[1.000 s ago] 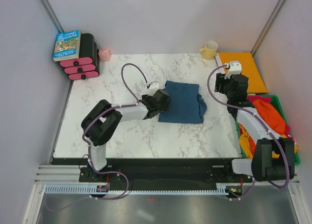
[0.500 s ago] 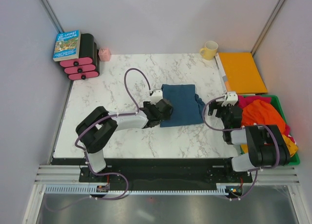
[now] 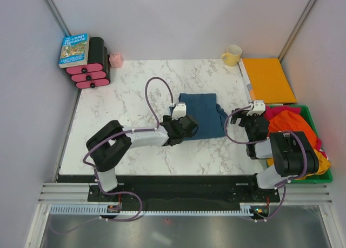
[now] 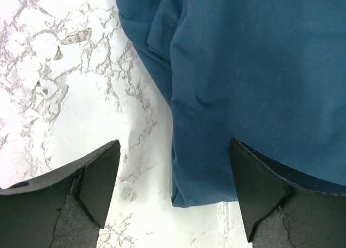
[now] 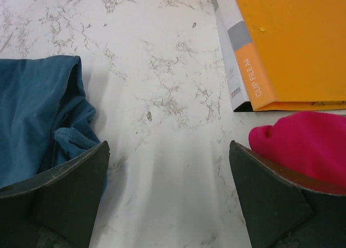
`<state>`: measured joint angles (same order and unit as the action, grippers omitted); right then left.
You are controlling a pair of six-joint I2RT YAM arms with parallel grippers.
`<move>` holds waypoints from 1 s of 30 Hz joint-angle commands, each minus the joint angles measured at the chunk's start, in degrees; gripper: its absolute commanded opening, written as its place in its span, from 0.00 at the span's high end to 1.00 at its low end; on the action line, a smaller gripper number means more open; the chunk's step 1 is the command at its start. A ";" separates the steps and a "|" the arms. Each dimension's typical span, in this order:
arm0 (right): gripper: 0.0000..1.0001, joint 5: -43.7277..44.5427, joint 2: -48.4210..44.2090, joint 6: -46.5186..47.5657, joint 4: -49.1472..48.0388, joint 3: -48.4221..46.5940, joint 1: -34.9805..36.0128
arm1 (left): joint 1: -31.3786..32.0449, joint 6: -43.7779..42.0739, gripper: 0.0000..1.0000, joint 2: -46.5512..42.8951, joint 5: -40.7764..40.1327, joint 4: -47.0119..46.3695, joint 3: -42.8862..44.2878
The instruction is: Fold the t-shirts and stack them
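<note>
A dusty teal t-shirt (image 3: 208,110) lies folded in the middle of the marble table. My left gripper (image 3: 189,125) stands open low over its near left corner. In the left wrist view that corner of the teal t-shirt (image 4: 243,86) lies between the spread fingers of the left gripper (image 4: 175,188), untouched. My right gripper (image 3: 251,117) hangs open between the shirt and the green bin (image 3: 323,179). In the right wrist view, only bare marble lies between the fingers of the right gripper (image 5: 170,194). An orange t-shirt (image 3: 289,124), a pink one (image 3: 273,112) and a yellow one (image 3: 321,161) are heaped in the bin.
An orange folder (image 3: 268,79) lies at the far right, with a yellow mug (image 3: 232,55) beside it. A book (image 3: 74,49) rests on black-and-pink drawers (image 3: 91,69) at the far left, next to a small pink cup (image 3: 115,60). Walls enclose three sides.
The right arm pulled back from near the folder, came down beside the bin and opened wide. The left gripper slid along the shirt's left edge to its near corner.
</note>
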<state>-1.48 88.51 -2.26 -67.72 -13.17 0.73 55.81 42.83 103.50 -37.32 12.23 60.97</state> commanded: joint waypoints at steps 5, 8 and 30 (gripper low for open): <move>0.02 -1.25 -0.18 -0.11 -1.01 -0.89 -0.12 | 0.61 1.91 0.12 -7.43 -3.37 1.66 -3.31; 0.02 -1.25 -0.27 -0.11 -1.01 -0.89 -0.12 | 0.61 2.87 0.11 -9.63 -3.46 1.22 -4.89; 0.02 -1.16 -0.18 -0.11 -1.01 -0.81 -0.12 | 1.93 4.28 0.08 -29.14 -0.12 -1.69 -24.05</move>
<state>-1.69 88.51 -2.20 -66.85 -13.28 0.73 57.06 44.47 79.13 -36.91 10.50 38.17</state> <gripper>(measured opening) 0.982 0.917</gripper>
